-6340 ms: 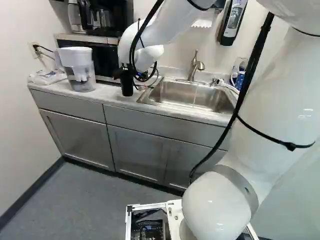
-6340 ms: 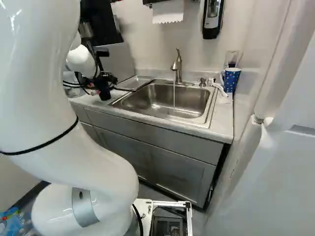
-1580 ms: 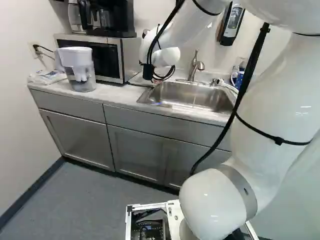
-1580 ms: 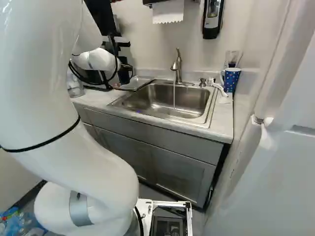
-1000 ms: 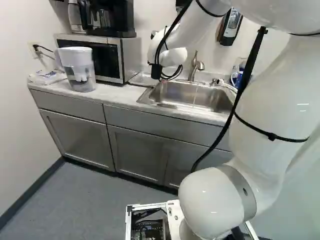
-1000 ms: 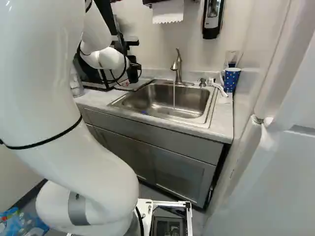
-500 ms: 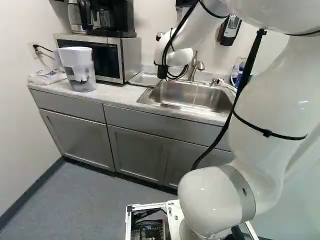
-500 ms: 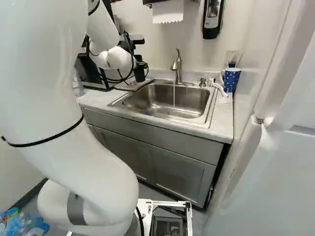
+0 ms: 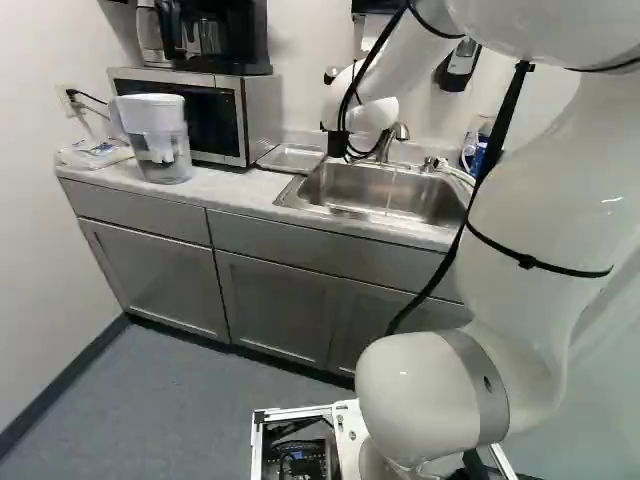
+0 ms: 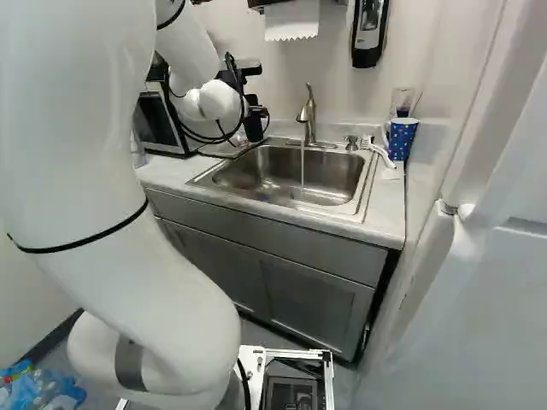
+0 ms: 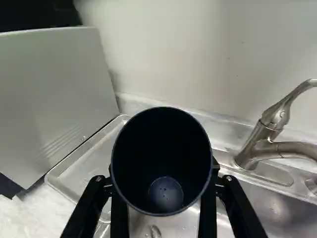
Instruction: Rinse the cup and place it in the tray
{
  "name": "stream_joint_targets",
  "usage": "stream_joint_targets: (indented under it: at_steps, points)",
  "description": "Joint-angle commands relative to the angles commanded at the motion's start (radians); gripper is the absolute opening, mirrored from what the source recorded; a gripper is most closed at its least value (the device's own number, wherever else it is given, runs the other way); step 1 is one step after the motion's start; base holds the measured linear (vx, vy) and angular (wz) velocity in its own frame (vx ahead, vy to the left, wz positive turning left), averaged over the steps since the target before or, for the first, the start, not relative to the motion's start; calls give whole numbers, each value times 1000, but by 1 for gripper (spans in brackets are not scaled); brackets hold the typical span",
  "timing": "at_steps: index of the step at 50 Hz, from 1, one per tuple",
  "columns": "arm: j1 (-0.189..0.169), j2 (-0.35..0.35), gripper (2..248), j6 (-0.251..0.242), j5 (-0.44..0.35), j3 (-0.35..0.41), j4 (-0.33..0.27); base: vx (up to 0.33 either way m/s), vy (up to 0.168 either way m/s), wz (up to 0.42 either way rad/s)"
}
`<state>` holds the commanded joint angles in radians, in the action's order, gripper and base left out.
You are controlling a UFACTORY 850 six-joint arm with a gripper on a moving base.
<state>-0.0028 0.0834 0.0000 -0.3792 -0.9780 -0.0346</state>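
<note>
My black gripper (image 9: 338, 143) hangs over the left end of the sink in the left base view; the dark cup is hard to tell from it there. In the wrist view the gripper (image 11: 163, 171) is shut on the dark cup (image 11: 161, 134), one finger on each side. The cup's mouth faces the camera, with small drops at its bottom. The metal tray (image 11: 86, 151) lies beyond the cup, beside the sink (image 10: 282, 175), with nothing seen in it. Water runs from the faucet (image 10: 309, 115) into the basin.
The microwave (image 9: 190, 115) and a water pitcher (image 9: 160, 140) stand on the counter left of the tray. A blue dotted mug (image 10: 402, 138) and a brush (image 10: 376, 151) are at the sink's right. A soap dispenser (image 10: 369, 32) hangs on the wall.
My arm has carried the held cup rightward along the counter, past the tray and closer to the faucet, uncovering the microwave and tray in the left base view. The base has not moved.
</note>
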Motion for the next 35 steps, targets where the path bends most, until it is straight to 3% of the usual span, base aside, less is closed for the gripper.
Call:
stream_joint_targets:
  at_steps: [27, 35]
  points:
    - [-76, 5, 125, 0, 0, -5, 0, 0, 0, 0]
    - [-81, 7, 125, 0, 0, -7, 0, 0, 0, 0]
